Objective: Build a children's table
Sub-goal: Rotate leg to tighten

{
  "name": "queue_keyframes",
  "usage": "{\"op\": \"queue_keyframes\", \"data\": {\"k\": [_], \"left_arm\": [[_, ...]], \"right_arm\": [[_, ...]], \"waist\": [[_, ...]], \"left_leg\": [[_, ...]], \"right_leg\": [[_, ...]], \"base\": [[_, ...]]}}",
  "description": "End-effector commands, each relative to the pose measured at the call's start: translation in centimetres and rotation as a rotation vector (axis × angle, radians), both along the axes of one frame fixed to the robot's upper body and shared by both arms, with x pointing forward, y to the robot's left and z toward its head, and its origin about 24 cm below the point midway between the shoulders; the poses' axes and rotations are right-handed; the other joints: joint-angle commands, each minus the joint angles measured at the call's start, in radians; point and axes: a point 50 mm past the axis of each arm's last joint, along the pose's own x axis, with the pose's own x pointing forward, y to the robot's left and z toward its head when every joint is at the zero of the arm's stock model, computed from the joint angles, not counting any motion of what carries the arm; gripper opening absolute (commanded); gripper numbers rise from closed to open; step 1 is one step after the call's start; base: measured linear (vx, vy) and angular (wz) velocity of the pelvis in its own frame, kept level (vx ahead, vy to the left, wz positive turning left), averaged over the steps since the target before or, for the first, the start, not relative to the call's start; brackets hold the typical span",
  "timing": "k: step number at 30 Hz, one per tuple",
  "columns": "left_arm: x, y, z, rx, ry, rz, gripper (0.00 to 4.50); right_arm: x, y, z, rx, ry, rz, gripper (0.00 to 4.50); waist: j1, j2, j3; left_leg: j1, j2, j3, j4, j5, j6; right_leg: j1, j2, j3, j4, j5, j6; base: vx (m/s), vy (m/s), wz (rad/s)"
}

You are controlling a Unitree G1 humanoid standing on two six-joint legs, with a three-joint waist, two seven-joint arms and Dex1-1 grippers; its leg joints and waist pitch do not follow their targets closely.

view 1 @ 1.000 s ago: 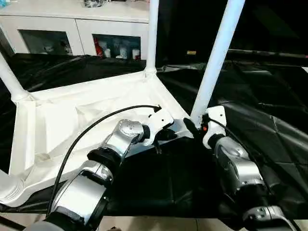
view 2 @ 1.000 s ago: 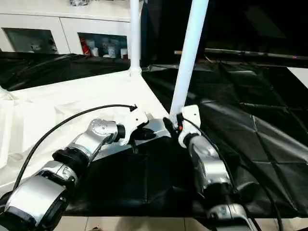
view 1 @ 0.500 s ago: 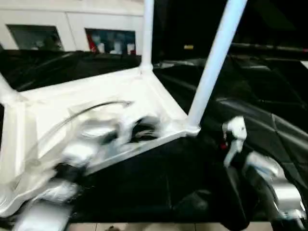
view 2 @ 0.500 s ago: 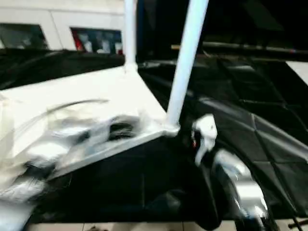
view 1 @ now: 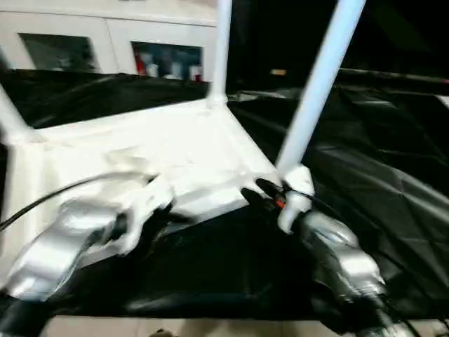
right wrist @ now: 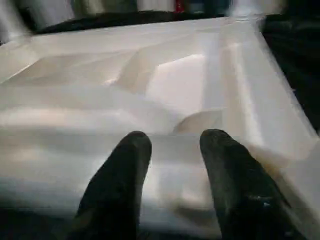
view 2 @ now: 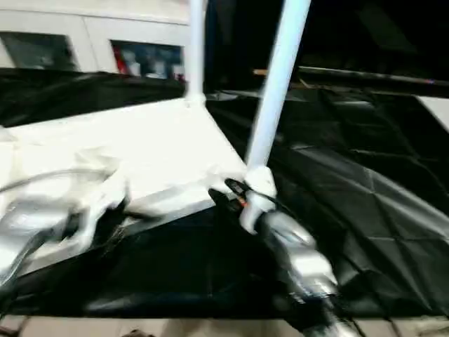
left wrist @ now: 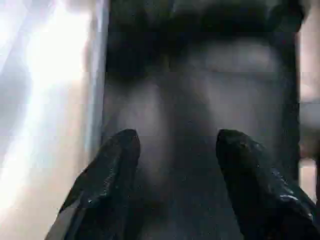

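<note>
The children's table lies upside down: its white tabletop rests on the black cloth with its ribbed underside up. Three white legs stand in corner sockets: one at the near right, one at the back and one at the far left. My right gripper is at the near right corner, by the foot of that leg. In the right wrist view its fingers are apart in front of the tabletop's rim. My left gripper is open and holds nothing. It hangs over the black cloth beside the tabletop's near rim.
The black-draped table extends far to the right of the tabletop. A white cabinet with glass doors stands behind it. Pale floor shows past the table's front edge.
My left gripper has opened and drawn back leftward from the near rim. My right gripper swung away from the leg, then came back to the corner with narrower jaws. The camera also shifted.
</note>
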Motion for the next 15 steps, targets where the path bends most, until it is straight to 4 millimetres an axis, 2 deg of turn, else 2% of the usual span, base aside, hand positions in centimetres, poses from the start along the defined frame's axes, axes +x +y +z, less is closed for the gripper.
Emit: {"op": "queue_keyframes", "data": {"k": [1, 3, 5, 6, 7, 8, 9, 10, 13, 15], "left_arm": [[-0.5, 0.4, 0.7, 0.051, -0.015, 0.027, 3.09], [-1.3, 1.1, 0.5, 0.114, 0.002, 0.071, 3.26], [-1.6, 1.4, 0.4, 0.131, 0.002, 0.098, 3.35], [-1.7, 1.5, 0.4, 0.137, 0.000, 0.110, 3.45], [-1.7, 1.5, 0.4, 0.137, 0.000, 0.110, 3.55], [-1.9, 1.7, 0.4, 0.150, 0.000, 0.119, 3.62], [-2.1, 2.0, 0.5, 0.179, -0.027, 0.167, 3.68], [-2.1, 2.3, 0.5, 0.197, -0.051, 0.197, 3.76], [-1.9, 2.7, 0.6, 0.217, -0.095, 0.232, 3.99], [-1.6, 2.9, 0.8, 0.216, -0.133, 0.263, 4.09]], "right_arm": [[0.8, -0.4, 0.0, 0.013, 0.002, -0.076, 1.57], [2.1, -0.1, 0.2, 0.073, 0.019, -0.167, 1.36], [2.6, 0.1, 0.2, 0.115, 0.038, -0.211, 1.24], [2.8, 0.2, 0.2, 0.130, 0.045, -0.225, 1.16], [2.8, 0.2, 0.2, 0.130, 0.045, -0.225, 1.10], [3.0, 0.2, 0.3, 0.140, 0.050, -0.241, 1.02], [3.8, 0.2, 0.4, 0.167, 0.054, -0.304, 0.92], [4.2, 0.1, 0.5, 0.196, 0.063, -0.355, 0.82], [4.6, -0.4, 0.7, 0.222, 0.066, -0.424, 0.65], [5.0, -1.0, 0.9, 0.254, 0.068, -0.489, 0.39]], "waist": [[0.000, 0.017, -0.057], [-0.001, 0.011, -0.056], [0.000, 0.013, -0.058], [-0.001, 0.013, -0.057], [0.001, 0.016, -0.058], [0.002, 0.004, -0.058], [0.004, 0.009, -0.059], [0.001, -0.002, -0.056], [0.004, 0.000, -0.053], [0.007, -0.009, -0.055]], "left_leg": [[0.018, 0.034, -0.015, -0.080, -0.222, -0.030], [0.018, 0.032, -0.012, -0.076, -0.191, -0.023], [0.020, 0.033, -0.010, -0.073, -0.179, -0.023], [0.017, 0.031, -0.012, -0.075, -0.171, -0.024], [0.022, 0.030, -0.009, -0.073, -0.165, -0.026], [0.022, 0.030, -0.008, -0.072, -0.165, -0.026], [0.020, 0.031, -0.010, -0.074, -0.177, -0.030], [0.017, 0.032, -0.012, -0.076, -0.206, -0.035], [0.025, 0.032, -0.011, -0.076, -0.258, -0.052], [0.024, 0.032, -0.012, -0.077, -0.268, -0.057]], "right_leg": [[0.031, -0.042, 0.038, -0.061, -0.180, -0.188], [0.033, -0.040, 0.040, -0.054, -0.121, -0.202], [0.034, -0.041, 0.040, -0.050, -0.105, -0.203], [0.037, -0.039, 0.039, -0.050, -0.099, -0.202], [0.034, -0.036, 0.039, -0.049, -0.080, -0.200], [0.035, -0.034, 0.037, -0.049, -0.074, -0.196], [0.038, -0.038, 0.038, -0.047, -0.087, -0.191], [0.037, -0.042, 0.039, -0.049, -0.132, -0.190], [0.028, -0.039, 0.039, -0.058, -0.196, -0.160], [0.028, -0.037, 0.038, -0.058, -0.206, -0.146]], "base": [[0.000, 0.000, 0.00], [0.000, 0.000, 0.00], [0.000, 0.000, 0.00], [0.000, 0.000, 0.00], [0.000, 0.000, 0.00], [0.000, 0.000, 0.00], [0.000, 0.000, 0.00], [0.000, 0.000, 0.00], [0.000, 0.000, 0.00], [0.000, 0.000, 0.00]]}}
